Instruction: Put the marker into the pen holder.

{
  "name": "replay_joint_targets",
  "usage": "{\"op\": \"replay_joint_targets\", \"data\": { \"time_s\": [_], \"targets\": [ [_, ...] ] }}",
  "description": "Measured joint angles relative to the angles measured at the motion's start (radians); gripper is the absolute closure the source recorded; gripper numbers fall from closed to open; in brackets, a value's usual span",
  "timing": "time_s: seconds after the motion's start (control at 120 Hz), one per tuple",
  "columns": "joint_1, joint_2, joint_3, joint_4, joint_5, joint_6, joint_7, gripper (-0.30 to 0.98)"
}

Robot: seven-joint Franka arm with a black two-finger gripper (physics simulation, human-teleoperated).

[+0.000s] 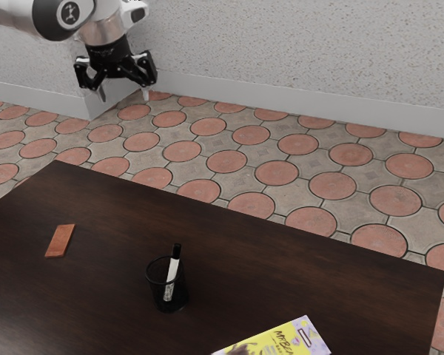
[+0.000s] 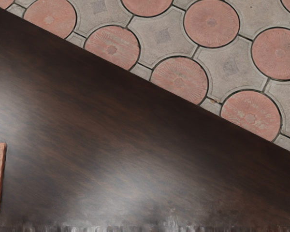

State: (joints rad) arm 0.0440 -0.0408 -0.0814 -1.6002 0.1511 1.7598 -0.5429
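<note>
Left of lower centre, a white, black-ended marker [image 1: 172, 277] leans inside a black mesh pen holder [image 1: 160, 296]. Upper left, the black 2-finger hand [image 1: 124, 95], released, had best avoid nudging either.

"What's the counter [image 1: 281, 274] like?"

"Dark brown wood, faintly streaked, with straight edges and a pale sheen in places."

"And what stands on it?"

"A black, round pen holder [image 1: 180, 288], upright, its open rim facing up."

"Good, go by that. What lies to the exterior view's left of it?"

"A flat orange-brown block [image 1: 60, 241], well apart from the pen holder and a bit farther from that camera."

"Anything on the other side?"

"A yellow-and-lilac printed item [image 1: 285, 340] with dark lettering, to the exterior view's right of the pen holder and closer to the camera. They aren't touching."
</note>
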Motion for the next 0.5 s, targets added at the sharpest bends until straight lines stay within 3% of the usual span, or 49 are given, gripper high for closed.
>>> {"op": "replay_joint_targets", "data": {
  "time_s": [0.2, 0.5],
  "targets": [
    [-0.002, -0.002, 0.011, 0.012, -0.018, -0.144, 0.098, 0.01],
    [-0.056, 0.006, 0.036, 0.010, -0.024, -0.205, 0.198, 0.00]
  ]
}}
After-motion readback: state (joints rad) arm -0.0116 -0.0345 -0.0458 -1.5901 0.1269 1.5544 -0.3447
